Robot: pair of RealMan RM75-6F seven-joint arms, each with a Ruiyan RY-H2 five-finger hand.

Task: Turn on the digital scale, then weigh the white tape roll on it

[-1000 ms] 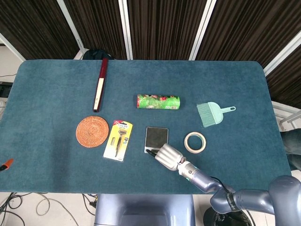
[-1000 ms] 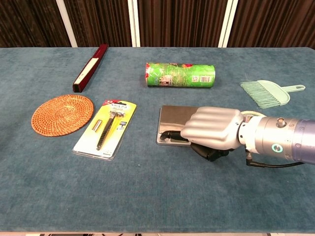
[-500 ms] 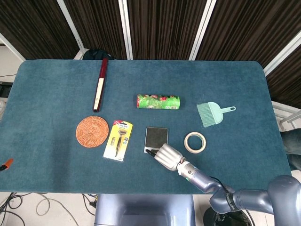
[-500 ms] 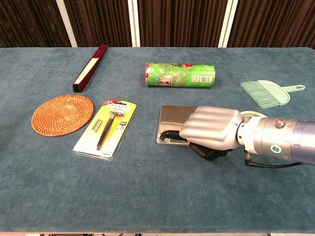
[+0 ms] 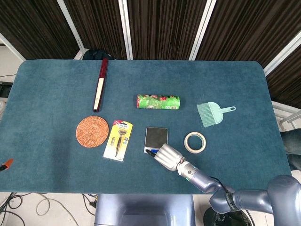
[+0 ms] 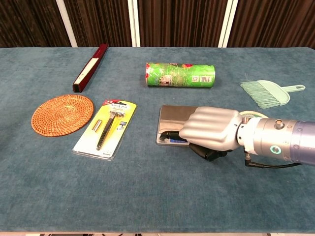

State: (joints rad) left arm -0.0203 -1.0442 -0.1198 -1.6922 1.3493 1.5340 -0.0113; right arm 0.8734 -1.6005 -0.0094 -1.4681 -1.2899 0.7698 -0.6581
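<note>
We see the counter (image 5: 56,94) covered in blue-green cloth, with dark curtains behind it; our right arm (image 5: 244,200) reaches in from the near right corner, and our left arm is out of both views; the right hand (image 6: 211,129) lies knuckles up over the near edge of the scale (image 6: 176,118), its fingers curled under with one dark fingertip (image 6: 166,133) laid along the scale's front strip, where a small blue patch shows; it holds nothing. Beyond the scale lies the green roll (image 5: 158,101) on its side; to the left, the long dark red box (image 5: 99,84) runs away from us; near it sits the round woven mat (image 5: 92,131), and just beside that the yellow razor pack (image 5: 118,140); far right of the green roll rests the small green dustpan with brush (image 5: 211,113). The white tape roll (image 5: 195,141) lies flat on the cloth just right of the scale, apart from it; in the chest view the hand hides most of it.
</note>
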